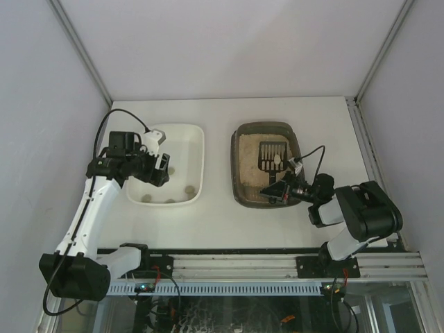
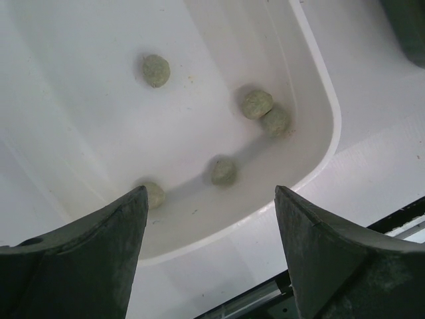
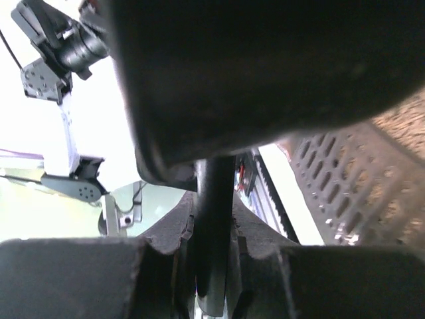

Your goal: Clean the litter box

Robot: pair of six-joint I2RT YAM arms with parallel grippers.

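The dark brown litter box (image 1: 238, 182) with pale sand stands right of centre. My right gripper (image 1: 276, 190) is at its near edge, shut on the handle (image 3: 214, 219) of the black slotted scoop (image 1: 272, 156). The scoop head lies over the sand with a pale lump (image 1: 276, 159) in it; the scoop's handle also shows in the right wrist view (image 3: 358, 179). My left gripper (image 1: 161, 171) is open and empty, hovering over the white tray (image 1: 200, 149). In the left wrist view (image 2: 210, 199) it hangs above the tray's near rim (image 2: 265, 219), with several greenish lumps (image 2: 257, 104) inside.
A metal rail (image 1: 263, 267) runs along the table's near edge. White walls close in the table at the back and both sides. A cable (image 1: 316, 156) loops off my right wrist over the litter box's right rim.
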